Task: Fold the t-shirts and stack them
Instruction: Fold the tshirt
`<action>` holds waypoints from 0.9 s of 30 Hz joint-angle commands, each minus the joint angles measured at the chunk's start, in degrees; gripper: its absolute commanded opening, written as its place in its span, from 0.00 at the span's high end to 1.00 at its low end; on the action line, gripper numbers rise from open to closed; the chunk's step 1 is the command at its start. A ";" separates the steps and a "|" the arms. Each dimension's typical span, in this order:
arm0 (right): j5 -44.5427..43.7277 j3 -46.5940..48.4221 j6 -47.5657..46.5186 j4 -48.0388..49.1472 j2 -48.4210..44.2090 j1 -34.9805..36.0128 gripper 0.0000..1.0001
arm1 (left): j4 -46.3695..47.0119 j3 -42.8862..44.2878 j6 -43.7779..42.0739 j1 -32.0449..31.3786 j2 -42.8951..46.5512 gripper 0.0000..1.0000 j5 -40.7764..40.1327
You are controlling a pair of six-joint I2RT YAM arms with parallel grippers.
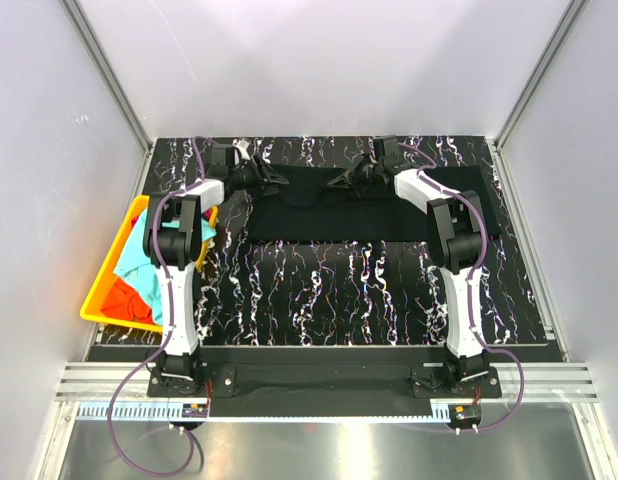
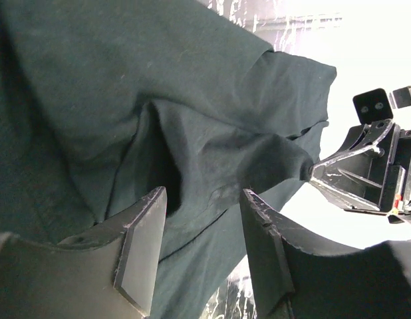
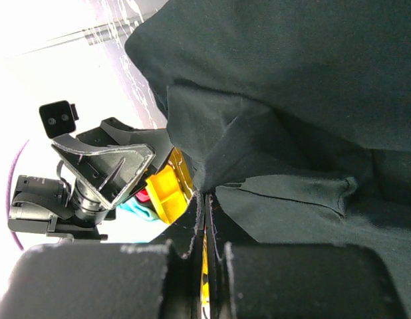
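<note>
Black t-shirt [image 1: 359, 215] lies across the far table [image 1: 319, 290], long axis left-right. Right gripper [image 3: 205, 199], jaws together, apparently pinches a raised fold in from its far edge; left gripper [image 2: 202, 194], jaws apart, faces the adjoining fold.

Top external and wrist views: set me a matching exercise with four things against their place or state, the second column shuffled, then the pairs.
Things:
1. black shirt
2. turquoise shirt
3. left gripper
4. right gripper

Place or state:
A. shut on a fold of the black shirt
B. lying in the yellow bin
C. open, jaws apart
D. spread across the far part of the table

Pairs: 1-D, 2-B, 3-C, 4-A.
</note>
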State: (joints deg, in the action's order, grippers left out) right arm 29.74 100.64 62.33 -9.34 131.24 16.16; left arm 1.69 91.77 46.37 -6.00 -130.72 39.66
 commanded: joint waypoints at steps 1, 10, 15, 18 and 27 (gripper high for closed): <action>1.73 0.70 -1.24 0.56 -0.20 -0.26 1.00 | 3.58 2.46 -0.49 -0.94 -1.47 0.48 0.59; 1.82 0.79 -1.15 0.56 -0.46 -0.26 1.00 | -2.91 1.83 -4.53 -1.30 0.46 0.69 1.21; 2.60 -0.09 -1.94 0.55 -1.42 -0.17 1.00 | -5.29 5.52 -2.87 -0.16 0.72 1.00 2.44; 3.48 -1.93 -4.13 0.03 -3.09 -0.17 1.00 | -8.63 7.72 -1.46 0.99 1.51 1.00 2.53; 5.07 -9.49 -6.42 -1.38 -6.34 0.36 1.00 | -12.42 10.01 -0.31 2.04 -0.15 0.98 5.60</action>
State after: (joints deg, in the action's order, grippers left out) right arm 32.75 92.20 58.04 -10.59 130.45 16.19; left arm -9.65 99.61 45.32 -3.92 -131.70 42.39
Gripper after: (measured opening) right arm 0.010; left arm 0.014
